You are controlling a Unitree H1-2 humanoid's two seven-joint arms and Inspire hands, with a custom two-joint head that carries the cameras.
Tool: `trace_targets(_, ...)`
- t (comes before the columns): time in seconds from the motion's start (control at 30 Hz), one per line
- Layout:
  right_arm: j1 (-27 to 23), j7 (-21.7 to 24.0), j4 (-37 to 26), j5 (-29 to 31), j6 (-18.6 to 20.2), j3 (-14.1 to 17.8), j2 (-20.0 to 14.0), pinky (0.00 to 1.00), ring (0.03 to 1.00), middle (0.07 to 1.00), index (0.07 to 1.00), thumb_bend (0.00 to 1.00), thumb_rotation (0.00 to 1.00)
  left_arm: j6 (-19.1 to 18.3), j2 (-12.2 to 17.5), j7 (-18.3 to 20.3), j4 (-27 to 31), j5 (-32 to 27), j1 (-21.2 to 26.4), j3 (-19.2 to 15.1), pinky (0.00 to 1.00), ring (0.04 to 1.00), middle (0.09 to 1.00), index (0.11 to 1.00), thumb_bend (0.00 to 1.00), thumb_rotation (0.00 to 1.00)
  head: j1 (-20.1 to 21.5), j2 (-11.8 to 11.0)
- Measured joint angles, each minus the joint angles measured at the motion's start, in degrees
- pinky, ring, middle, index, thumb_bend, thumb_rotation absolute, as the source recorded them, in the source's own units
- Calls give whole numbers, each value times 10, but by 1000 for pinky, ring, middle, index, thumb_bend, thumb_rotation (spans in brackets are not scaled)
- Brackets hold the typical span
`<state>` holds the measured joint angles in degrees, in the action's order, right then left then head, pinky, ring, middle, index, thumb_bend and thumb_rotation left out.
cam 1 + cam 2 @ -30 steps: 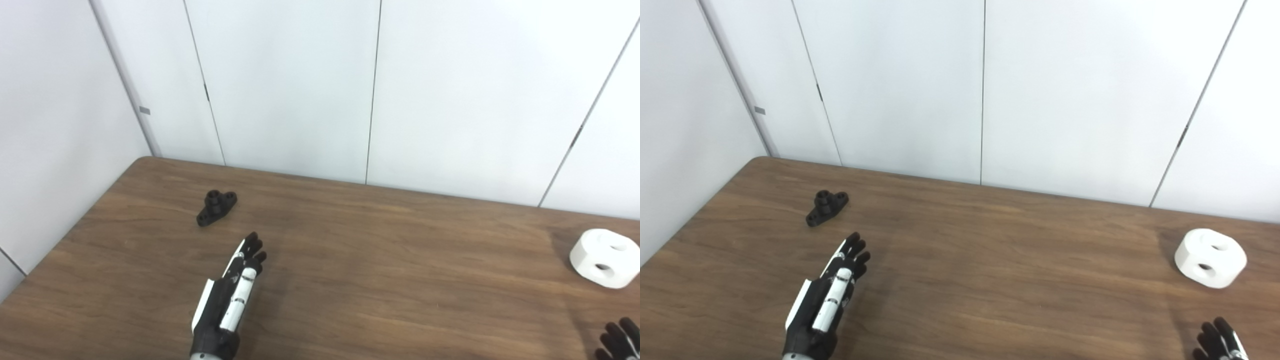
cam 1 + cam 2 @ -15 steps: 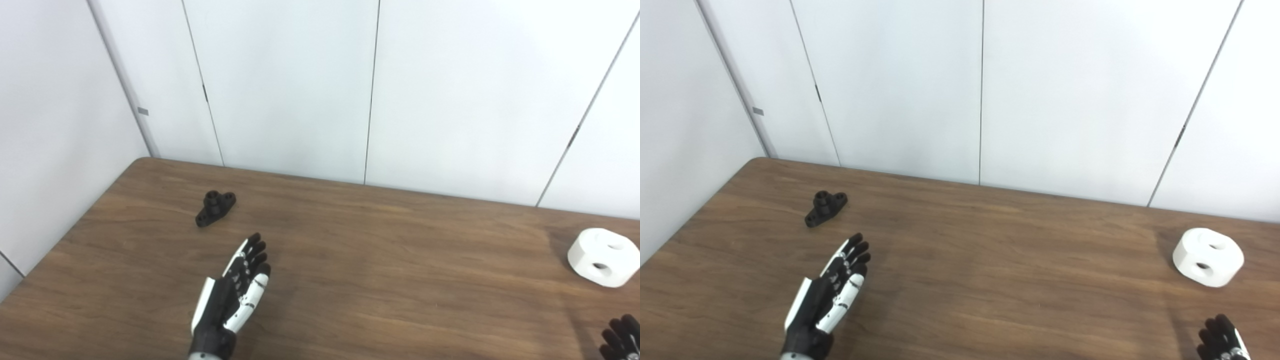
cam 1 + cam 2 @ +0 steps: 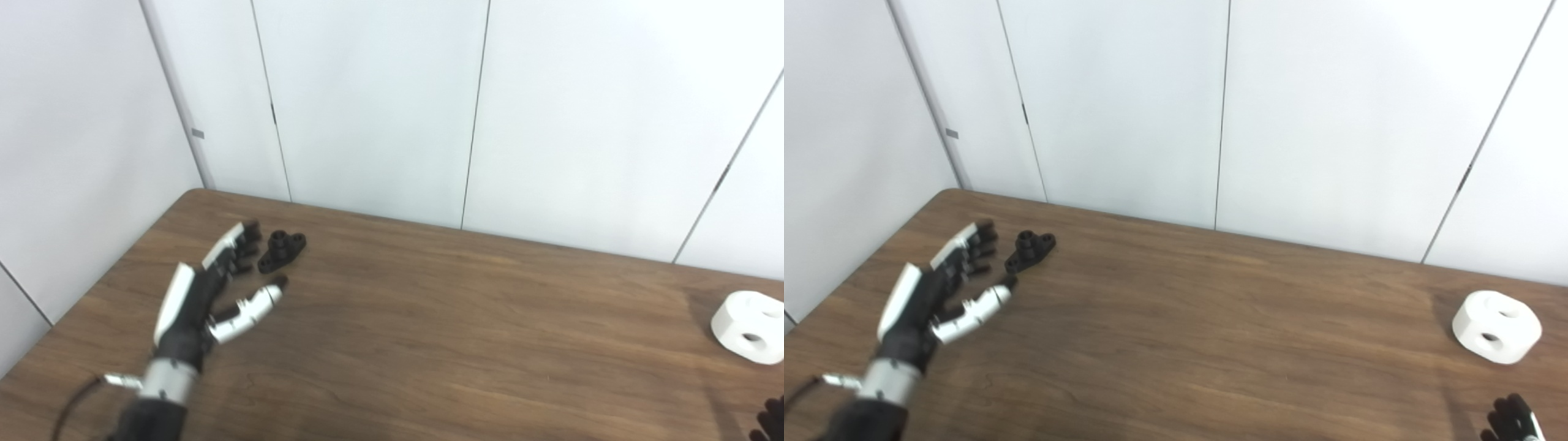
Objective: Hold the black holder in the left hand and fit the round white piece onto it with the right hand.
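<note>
The small black holder [image 3: 282,250] lies on the wooden table [image 3: 429,318] near its far left corner. My left hand [image 3: 208,291] is open just left of and before the holder, fingers stretched beside it and thumb spread below it, not touching it. The round white piece [image 3: 748,326], with two holes, rests at the table's right edge. Only the dark fingertips of my right hand [image 3: 1513,419] show at the bottom right corner, well short of the white piece; their state is unclear.
White wall panels [image 3: 380,104] rise directly behind the table's far edge and along its left side. The brown tabletop stretches bare between the holder and the white piece.
My left hand moved forward and leftward to the holder and spread its thumb. The camera shifted slightly, moving the scene right. The right hand sits lower in the frame.
</note>
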<state>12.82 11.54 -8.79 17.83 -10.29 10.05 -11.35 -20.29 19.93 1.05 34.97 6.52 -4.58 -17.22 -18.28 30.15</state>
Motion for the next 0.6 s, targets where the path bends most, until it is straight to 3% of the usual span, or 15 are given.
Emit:
trace_targets(0.2,-2,0,0,1,0,0,0,995,984,981,986,689,923,-40,40,11,-12,59,21,7,983,993,993,943,727,310,3,2)
trace_targets(0.33,-2,1,1,0,0,0,-1,998,982,979,987,685,925,-61,56,17,-36,100,37,15,950,994,998,956,747,326,3,3)
trace_targets(0.47,-2,1,1,0,0,0,0,1000,985,976,983,682,928,-61,73,23,-69,147,49,38,984,1000,991,942,758,324,4,4)
trace_targets(0.6,-1,2,1,0,0,0,-1,996,982,974,982,678,929,-31,97,13,-144,204,64,66,1000,998,960,909,820,377,4,4)
